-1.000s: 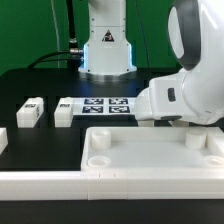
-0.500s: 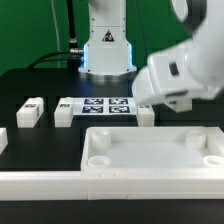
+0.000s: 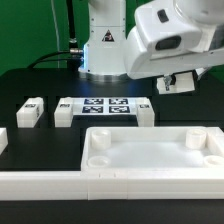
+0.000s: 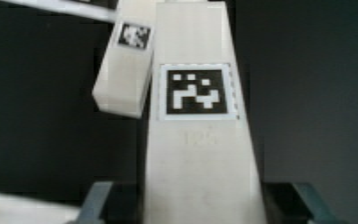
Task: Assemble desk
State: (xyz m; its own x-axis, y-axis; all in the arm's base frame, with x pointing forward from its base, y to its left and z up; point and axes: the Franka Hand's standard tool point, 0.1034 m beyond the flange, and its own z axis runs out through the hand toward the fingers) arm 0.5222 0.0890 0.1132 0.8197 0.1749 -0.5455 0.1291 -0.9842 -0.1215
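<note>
My gripper [image 4: 201, 205] is shut on a white block leg [image 4: 197, 120] with a black-and-white tag, which stands lengthwise between the jaws. In the exterior view the gripper [image 3: 178, 84] hangs above the table at the exterior view's right, behind the desk tabletop [image 3: 150, 152]. That tabletop is a white tray with a raised rim and round corner sockets, lying in front. A second leg [image 4: 123, 62] lies on the black table below the held one; it shows beside the marker board as a leg [image 3: 147, 112].
The marker board [image 3: 105, 106] lies flat behind the tabletop. Two more white legs [image 3: 30, 112] [image 3: 63, 112] lie to its left in the exterior view. A long white rail [image 3: 40, 184] runs along the front. The robot's base [image 3: 106, 50] stands at the back.
The arm has risen from low beside the marker board and now hangs higher at the exterior view's right. The legs on the table have not moved.
</note>
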